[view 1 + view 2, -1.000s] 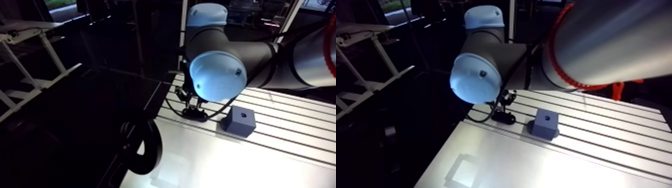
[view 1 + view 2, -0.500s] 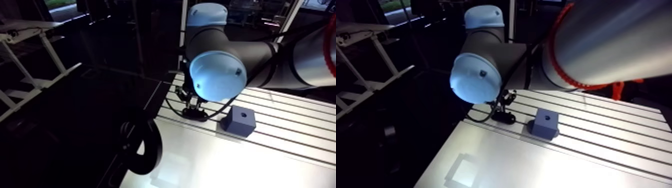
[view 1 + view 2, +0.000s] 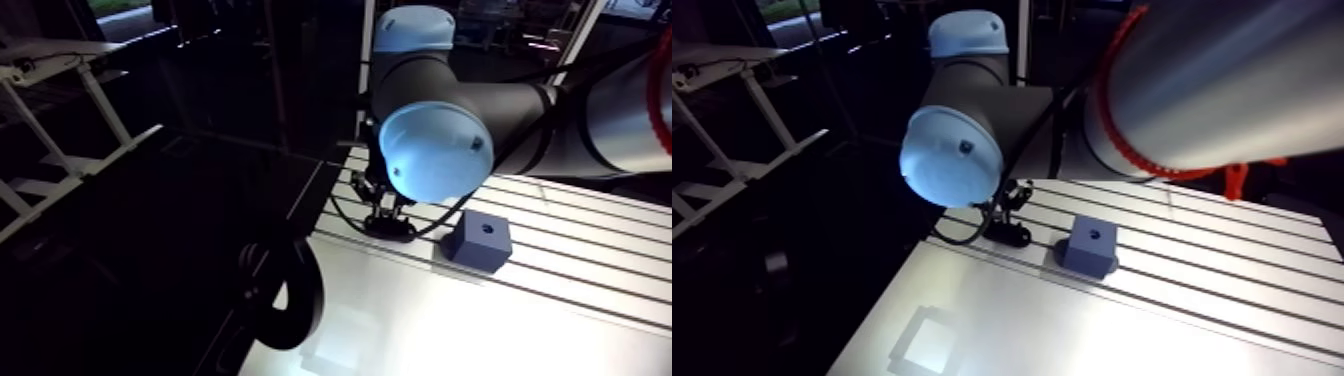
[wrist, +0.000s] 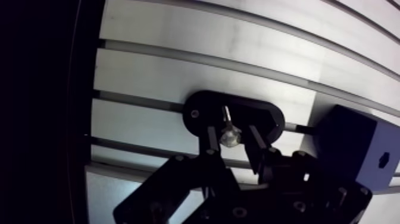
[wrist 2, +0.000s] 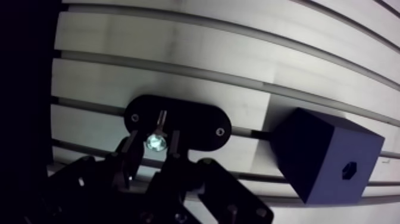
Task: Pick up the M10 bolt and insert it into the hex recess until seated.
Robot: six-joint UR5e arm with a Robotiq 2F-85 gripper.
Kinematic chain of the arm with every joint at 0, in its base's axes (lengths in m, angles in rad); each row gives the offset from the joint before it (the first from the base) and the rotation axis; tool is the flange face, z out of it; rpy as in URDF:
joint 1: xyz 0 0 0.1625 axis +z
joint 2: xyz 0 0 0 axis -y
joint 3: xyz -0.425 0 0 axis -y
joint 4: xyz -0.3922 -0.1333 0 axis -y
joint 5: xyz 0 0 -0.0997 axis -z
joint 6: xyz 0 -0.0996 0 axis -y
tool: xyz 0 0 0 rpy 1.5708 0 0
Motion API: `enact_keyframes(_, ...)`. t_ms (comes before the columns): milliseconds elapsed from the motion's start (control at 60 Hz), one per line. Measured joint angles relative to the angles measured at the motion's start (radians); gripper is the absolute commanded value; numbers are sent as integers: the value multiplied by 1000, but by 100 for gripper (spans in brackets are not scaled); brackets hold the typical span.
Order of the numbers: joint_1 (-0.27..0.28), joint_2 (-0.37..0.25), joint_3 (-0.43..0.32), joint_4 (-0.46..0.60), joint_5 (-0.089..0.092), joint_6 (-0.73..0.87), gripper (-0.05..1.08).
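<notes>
In the wrist view the M10 bolt stands head-up in a black oval holder on the slotted table. My gripper hangs right over it, one finger on each side of the shiny bolt head; a thin gap shows beside the head, so it is open. Beside the holder sits a dark blue block with a small hex recess in its top face. The arm view shows the gripper low over the holder, with the block to its right.
The holder sits close to the left edge of the aluminium table, with dark floor beyond. A black wheel-like disc stands off the table's near left corner. Parallel slots run across the table top.
</notes>
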Motion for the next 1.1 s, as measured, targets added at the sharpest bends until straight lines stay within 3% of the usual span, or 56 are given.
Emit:
enact_keyframes(817,0,6,-1,0,0,1,77)
enact_keyframes(1100,-1,-18,-15,6,6,-1,81)
